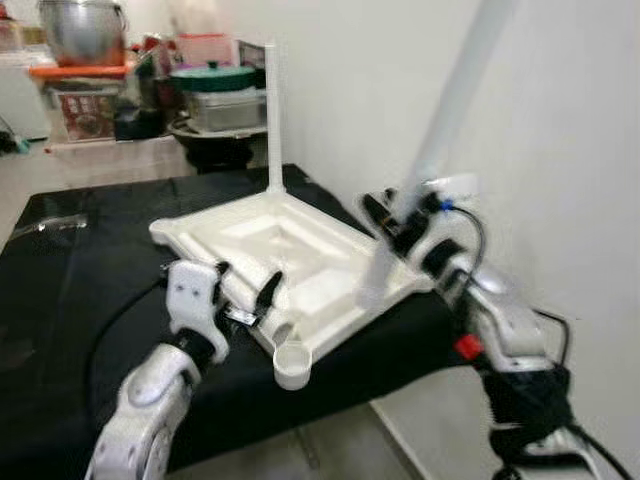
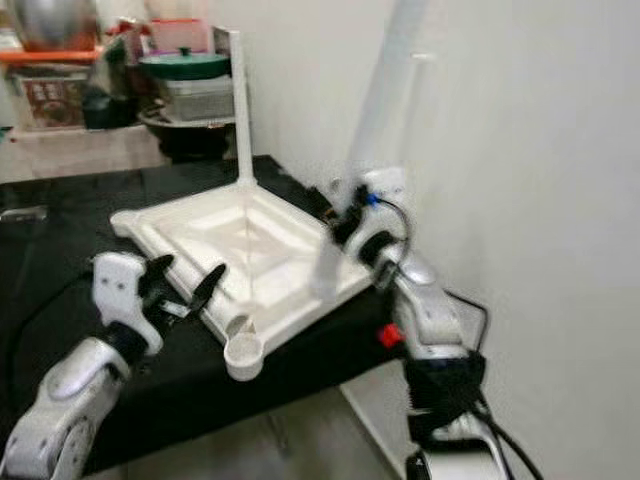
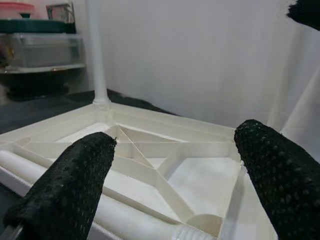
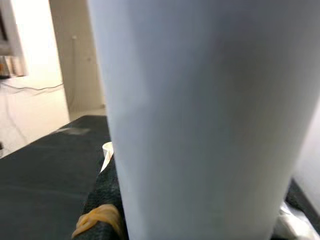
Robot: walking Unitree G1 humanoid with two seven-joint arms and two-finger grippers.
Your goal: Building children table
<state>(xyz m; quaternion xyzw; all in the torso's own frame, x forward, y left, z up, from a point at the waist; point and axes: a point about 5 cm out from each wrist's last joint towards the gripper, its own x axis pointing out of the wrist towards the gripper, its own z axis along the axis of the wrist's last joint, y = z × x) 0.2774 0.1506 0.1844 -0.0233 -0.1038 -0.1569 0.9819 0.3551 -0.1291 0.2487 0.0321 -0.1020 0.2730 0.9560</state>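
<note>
A white table top lies upside down on a black-covered surface. One white leg stands upright in its far corner. My right gripper is shut on a second white leg; the leg is tilted, with its lower end over the top's near-right side. This leg looms large in the right wrist view. My left gripper is open at the top's near-left edge, its fingers spread over the ribbed underside. An open round socket sits at the near corner.
A white wall runs close along the right. At the back left stand shelves with a metal pot, a green lid and storage boxes. The black surface ends just in front of the near socket, with floor below.
</note>
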